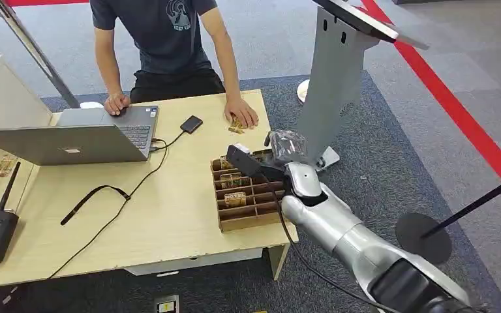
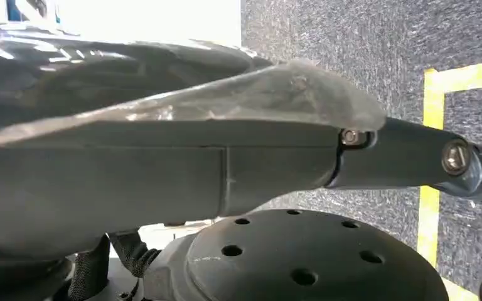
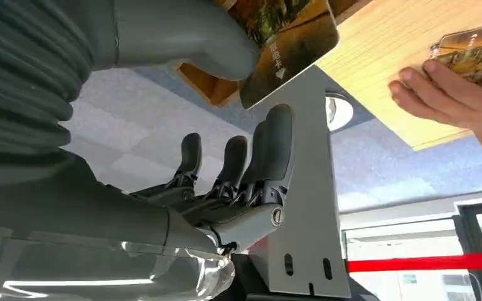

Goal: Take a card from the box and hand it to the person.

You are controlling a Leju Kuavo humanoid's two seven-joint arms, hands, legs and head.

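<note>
Head view: the right robot hand (image 1: 280, 145) sits at the far right end of the wooden box (image 1: 248, 195) on the table (image 1: 169, 222). From the right wrist view, its thumb is against a card (image 3: 285, 44) but the fingers (image 3: 270, 150) are open below it, so the card does not look pinched, though the contact is partly hidden. The person (image 1: 163, 45) stands across the table, one hand (image 1: 242, 112) resting on a small card-like item near the box, the other on the laptop (image 1: 78, 137). The left robot hand (image 2: 464, 163) hangs over the carpet; I cannot tell whether it is closed.
</note>
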